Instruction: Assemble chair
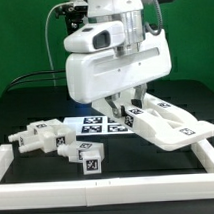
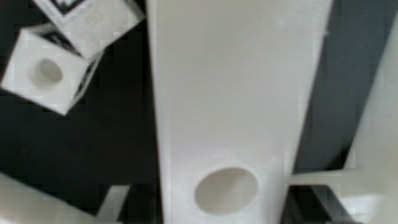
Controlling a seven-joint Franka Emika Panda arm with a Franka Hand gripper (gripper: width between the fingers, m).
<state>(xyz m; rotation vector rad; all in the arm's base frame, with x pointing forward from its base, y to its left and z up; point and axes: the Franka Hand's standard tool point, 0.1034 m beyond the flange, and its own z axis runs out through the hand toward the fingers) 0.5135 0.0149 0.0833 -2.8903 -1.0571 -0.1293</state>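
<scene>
White chair panel (image 2: pixel 222 90) | end effector (image 1: pixel 127 104) pinching it | contact blurred, cut off in wrist view

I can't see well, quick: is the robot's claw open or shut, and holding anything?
The gripper is shut on the white chair panel, clamping its two long edges.

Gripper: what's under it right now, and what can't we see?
The gripper is closed on a long white panel with a round hole, one finger at each edge. Black table shows either side; whatever lies under the panel is covered.
</scene>
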